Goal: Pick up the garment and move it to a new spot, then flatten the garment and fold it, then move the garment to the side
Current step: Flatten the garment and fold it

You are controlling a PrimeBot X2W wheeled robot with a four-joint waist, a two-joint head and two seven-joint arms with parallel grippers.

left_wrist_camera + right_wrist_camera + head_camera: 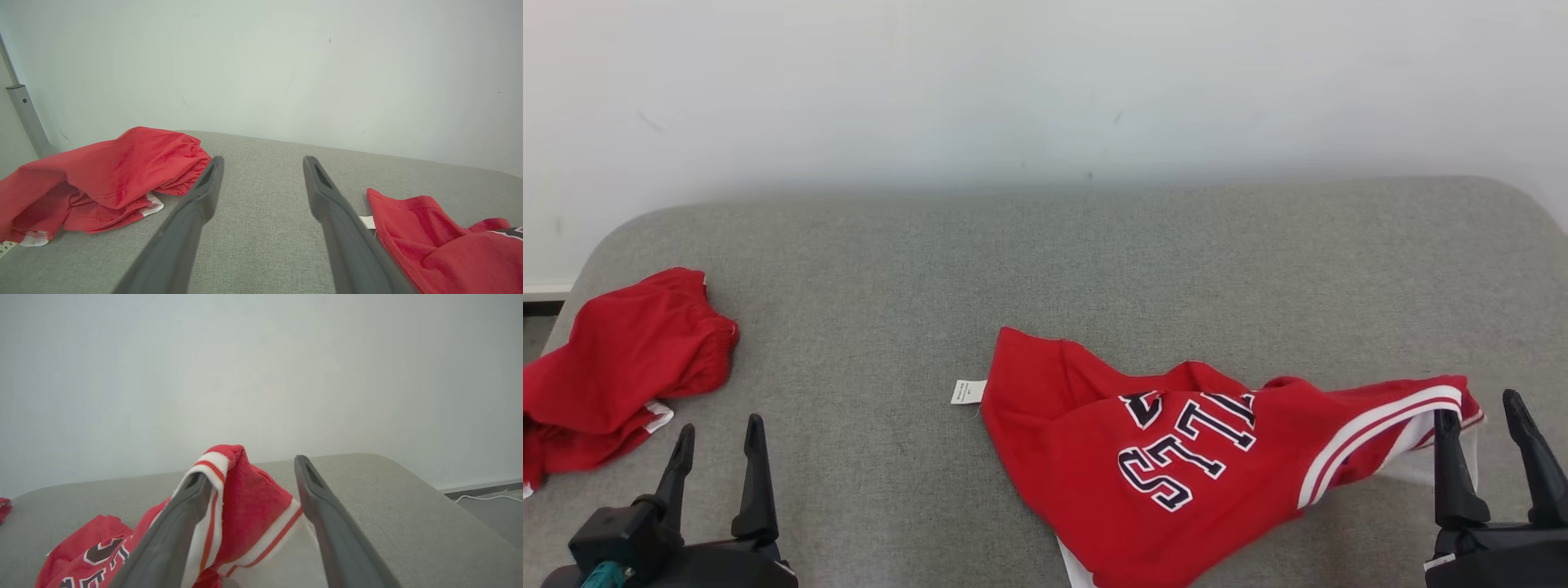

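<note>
The garment (1176, 457) is a red jersey with dark lettering and white-striped trim, lying crumpled on the grey padded surface (1045, 261) right of centre. A white tag (968, 392) sticks out at its left edge. My right gripper (1478, 404) stands open at the garment's right end. In the right wrist view the striped hem of the garment (249, 506) rises between the spread fingers of my right gripper (249, 467) and drapes against the left one. My left gripper (721, 425) is open and empty at the lower left, apart from the garment (429, 245).
A second red cloth (629, 359) lies bunched at the surface's left edge, left of my left gripper (263, 160). A pale wall (1045, 82) backs the surface. A white cable (486, 497) lies on the floor beyond the right edge. A metal post (24, 110) stands far left.
</note>
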